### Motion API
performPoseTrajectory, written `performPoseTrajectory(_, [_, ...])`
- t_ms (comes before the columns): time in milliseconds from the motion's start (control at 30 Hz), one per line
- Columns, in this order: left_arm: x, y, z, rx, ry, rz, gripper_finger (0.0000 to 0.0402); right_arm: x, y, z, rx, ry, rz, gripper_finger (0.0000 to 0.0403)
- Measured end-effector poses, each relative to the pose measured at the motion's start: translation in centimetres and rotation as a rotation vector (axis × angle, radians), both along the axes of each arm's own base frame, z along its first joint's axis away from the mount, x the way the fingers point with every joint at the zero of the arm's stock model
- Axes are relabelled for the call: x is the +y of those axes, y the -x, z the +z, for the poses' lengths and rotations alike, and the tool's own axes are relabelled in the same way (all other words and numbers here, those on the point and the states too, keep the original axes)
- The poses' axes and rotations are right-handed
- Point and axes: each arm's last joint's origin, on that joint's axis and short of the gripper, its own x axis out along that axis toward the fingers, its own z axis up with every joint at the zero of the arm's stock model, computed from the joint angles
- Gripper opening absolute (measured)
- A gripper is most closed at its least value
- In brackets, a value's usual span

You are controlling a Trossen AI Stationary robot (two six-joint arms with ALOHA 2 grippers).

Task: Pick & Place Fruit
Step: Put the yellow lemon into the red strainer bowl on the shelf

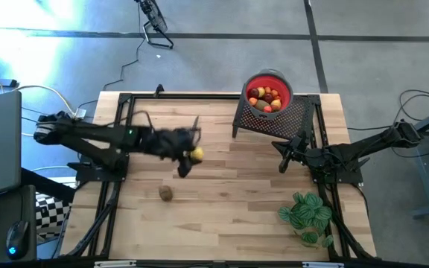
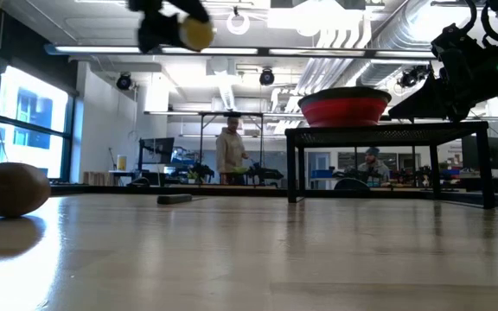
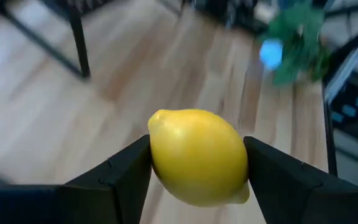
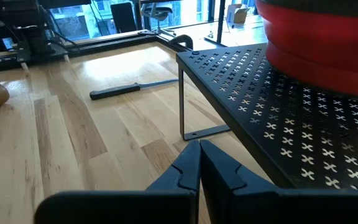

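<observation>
One lemon [image 3: 197, 155] between left end effector [image 3: 197, 171] fingers

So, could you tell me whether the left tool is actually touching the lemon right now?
Touching. The left wrist view shows the lemon pressed between both fingers of the left tool, no gap on either side.

Two dark arms work over the surface [image 1: 222, 179], each ending in one pincer: the left pincer [image 1: 190, 155] and the right pincer [image 1: 283, 154]. One yellow lemon [image 3: 197, 155] is up off the wood. One brown fruit [image 1: 167, 193] lies alone on the boards. One red bowl [image 1: 268, 80] sits on one black perforated rack [image 1: 289, 119]; inside I count perhaps eight small fruits [image 1: 264, 98], though they crowd together. One green plant [image 1: 306, 212], one dark knife [image 4: 135, 88], and two people [image 2: 230, 154] beyond the surface.
</observation>
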Motion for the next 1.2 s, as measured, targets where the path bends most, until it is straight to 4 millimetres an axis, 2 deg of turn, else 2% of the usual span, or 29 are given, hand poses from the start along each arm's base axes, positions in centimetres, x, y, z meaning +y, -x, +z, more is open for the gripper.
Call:
performPoseTrajectory(167, [3.8, -0.7, 1.0, -0.113, -0.045, 0.013, 0.0232, 0.0, 0.0, 0.0, 0.0, 0.0, 0.0, 0.0002])
performPoseTrajectory(300, [6.0, -0.7, 1.5, -0.16, -0.09, 0.01, 0.0232, 0.0, 0.0, 0.0, 0.0, 0.0, 0.0, 0.0002])
performPoseTrajectory(533, [8.0, -0.7, 2.5, -0.258, -0.207, 0.041, 0.0232, 0.0, 0.0, 0.0, 0.0, 0.0, 0.0, 0.0002])
performPoseTrajectory(667, [8.9, -1.4, 2.8, -0.318, -0.257, 0.056, 0.0232, 0.0, 0.0, 0.0, -0.004, -0.003, -0.001, 0.0002])
performPoseTrajectory(967, [10.5, -4.7, 1.1, -0.398, -0.308, 0.079, 0.0232, 0.0, -0.1, 0.1, -0.023, -0.01, 0.002, 0.0002])
performPoseTrajectory(1067, [11.6, -5.8, 0.4, -0.421, -0.315, 0.105, 0.0232, 0.0, -0.1, 0.1, -0.022, -0.01, 0.002, 0.0002])
performPoseTrajectory(1200, [13.2, -7.7, 0.9, -0.434, -0.324, 0.134, 0.0232, 0.0, -0.1, 0.1, -0.022, -0.009, 0.002, 0.0002])
